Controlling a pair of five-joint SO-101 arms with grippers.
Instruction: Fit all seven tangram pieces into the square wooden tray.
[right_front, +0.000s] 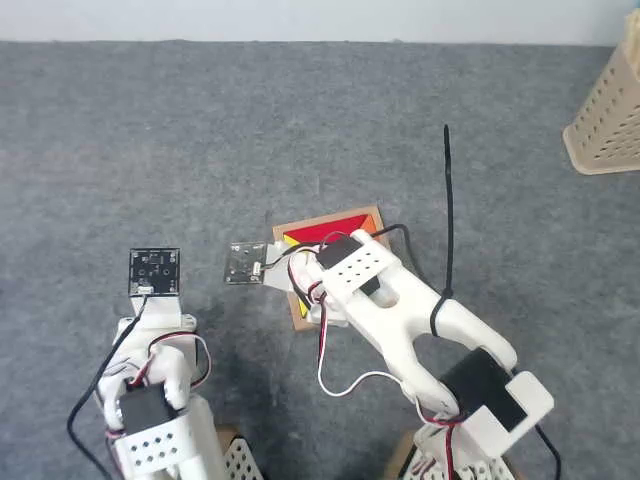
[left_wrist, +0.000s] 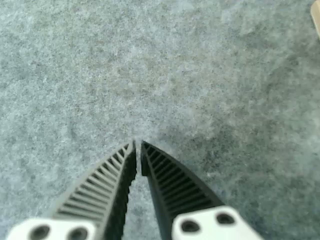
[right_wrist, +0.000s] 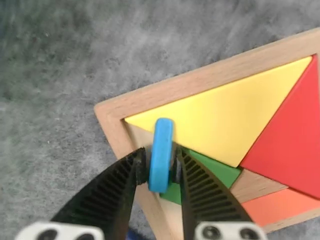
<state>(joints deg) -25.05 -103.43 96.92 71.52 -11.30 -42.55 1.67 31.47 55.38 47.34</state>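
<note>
At the near left, the left tool (left_wrist: 137, 145) sits pinched shut on nothing over bare grey worktop (left_wrist: 150, 60), well apart from the tray. Farther in, the right tool (right_wrist: 160, 152) clamps the blue piece (right_wrist: 162, 135) upright on its edge over the near-left corner of the square wooden tray (right_wrist: 200, 80), the piece's long axis running out along the fingers toward the yellow triangle (right_wrist: 225, 110). A bare slot lies just beneath, between rim, yellow triangle and green piece (right_wrist: 215, 171), so the right arm looks placed to tip the piece flat. The red triangle (right_wrist: 295, 135) and orange piece (right_wrist: 280, 207) lie beyond.
</note>
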